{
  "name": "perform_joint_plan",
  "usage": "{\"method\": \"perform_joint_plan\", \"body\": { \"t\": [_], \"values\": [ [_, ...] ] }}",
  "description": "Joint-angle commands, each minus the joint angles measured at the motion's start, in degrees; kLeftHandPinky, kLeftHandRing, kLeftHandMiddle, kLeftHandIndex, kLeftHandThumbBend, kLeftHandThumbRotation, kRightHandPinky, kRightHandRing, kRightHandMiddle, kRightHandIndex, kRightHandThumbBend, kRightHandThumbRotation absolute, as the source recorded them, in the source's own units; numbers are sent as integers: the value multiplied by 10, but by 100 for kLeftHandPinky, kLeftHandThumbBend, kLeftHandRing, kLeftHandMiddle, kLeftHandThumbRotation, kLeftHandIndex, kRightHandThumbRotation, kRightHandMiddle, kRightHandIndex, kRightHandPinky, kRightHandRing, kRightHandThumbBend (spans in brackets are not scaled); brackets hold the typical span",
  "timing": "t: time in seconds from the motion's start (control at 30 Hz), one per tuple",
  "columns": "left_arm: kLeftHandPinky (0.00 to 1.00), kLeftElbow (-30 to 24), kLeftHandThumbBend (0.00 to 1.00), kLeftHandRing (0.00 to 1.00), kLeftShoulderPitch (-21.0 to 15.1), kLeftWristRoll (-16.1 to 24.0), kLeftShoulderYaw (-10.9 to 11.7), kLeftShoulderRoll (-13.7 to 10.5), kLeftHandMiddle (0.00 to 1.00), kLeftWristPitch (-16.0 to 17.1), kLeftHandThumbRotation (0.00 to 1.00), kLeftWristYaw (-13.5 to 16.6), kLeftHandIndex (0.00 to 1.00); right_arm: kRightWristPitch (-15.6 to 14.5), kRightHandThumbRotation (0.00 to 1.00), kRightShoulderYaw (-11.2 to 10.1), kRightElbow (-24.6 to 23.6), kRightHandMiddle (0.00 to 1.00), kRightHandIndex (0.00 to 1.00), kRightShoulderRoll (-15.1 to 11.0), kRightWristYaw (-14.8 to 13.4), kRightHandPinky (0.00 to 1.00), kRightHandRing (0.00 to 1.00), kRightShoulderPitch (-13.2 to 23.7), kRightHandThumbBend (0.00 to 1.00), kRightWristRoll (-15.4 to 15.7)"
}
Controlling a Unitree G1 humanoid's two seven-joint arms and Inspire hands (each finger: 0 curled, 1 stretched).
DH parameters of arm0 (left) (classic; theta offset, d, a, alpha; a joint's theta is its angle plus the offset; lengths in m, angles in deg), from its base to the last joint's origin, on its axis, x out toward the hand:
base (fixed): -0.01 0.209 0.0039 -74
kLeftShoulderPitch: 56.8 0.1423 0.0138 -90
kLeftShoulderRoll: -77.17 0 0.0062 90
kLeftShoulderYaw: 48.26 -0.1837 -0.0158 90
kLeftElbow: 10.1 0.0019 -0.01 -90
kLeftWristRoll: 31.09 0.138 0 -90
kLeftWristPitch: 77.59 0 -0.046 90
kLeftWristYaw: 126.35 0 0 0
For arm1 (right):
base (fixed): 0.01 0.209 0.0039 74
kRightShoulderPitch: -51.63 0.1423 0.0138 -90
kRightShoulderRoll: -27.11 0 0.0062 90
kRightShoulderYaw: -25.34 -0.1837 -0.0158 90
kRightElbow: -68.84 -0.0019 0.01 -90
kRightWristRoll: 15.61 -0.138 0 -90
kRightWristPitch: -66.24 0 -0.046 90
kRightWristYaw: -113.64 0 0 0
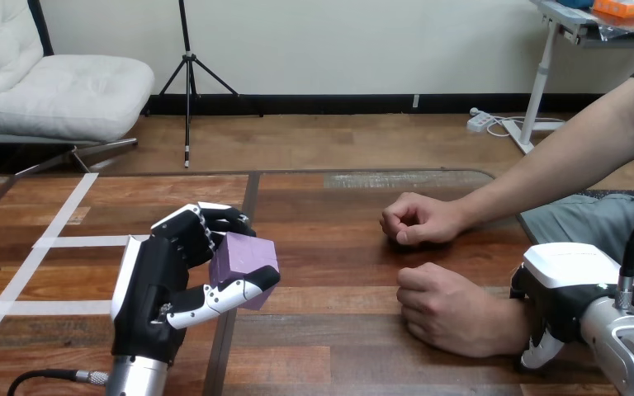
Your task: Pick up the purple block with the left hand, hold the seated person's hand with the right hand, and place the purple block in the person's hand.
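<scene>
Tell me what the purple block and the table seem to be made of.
The purple block: probably foam or painted wood; flat matte faces, no shine, slightly soft edges. The table: wood planks, or wood-look laminate; visible grain and seams, with a light glossy sheen.

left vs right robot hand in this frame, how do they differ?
1. Load: the left robot hand is curled round the purple block; the right robot hand carries no block.
2. Contact: the left robot hand is apart from the person; the right robot hand sits at the wrist of the person's nearer hand, and I cannot tell whether it grips.
Shared: both are black with white shells.
</scene>
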Motion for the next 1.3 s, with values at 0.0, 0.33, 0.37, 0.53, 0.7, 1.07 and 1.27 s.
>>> {"method": "perform_joint_plan", "body": {
  "t": [0.0,0.33,0.37,0.53,0.7,1.07,1.27],
  "values": [
    [37,-31,84,44,-22,3,7,-1,51,9,11,2,52,-1,0,7,17,53,57,-7,-6,37,47,3,67,-9],
    [37,-35,84,44,-20,0,6,1,51,2,12,-3,52,-6,0,4,3,53,56,-10,0,37,47,-1,67,-10],
    [37,-35,84,44,-20,-2,6,1,51,1,12,-4,52,-5,0,2,0,53,56,-12,0,37,47,-2,67,-13],
    [37,-34,84,44,-20,-6,6,3,51,0,11,-9,52,-4,0,-4,-6,53,56,-14,3,38,48,-2,71,-20],
    [37,-32,84,44,-21,2,7,2,51,3,11,-5,52,-1,0,-8,-11,52,56,-16,-4,37,47,-2,70,-23],
    [37,-28,84,44,-23,20,6,4,51,7,13,6,52,-14,0,-13,-33,52,57,-19,10,37,47,1,69,-18],
    [37,-29,84,44,-23,15,5,6,51,5,13,0,52,-14,0,-20,-44,53,57,-19,9,38,48,1,72,-27]
  ]
}}
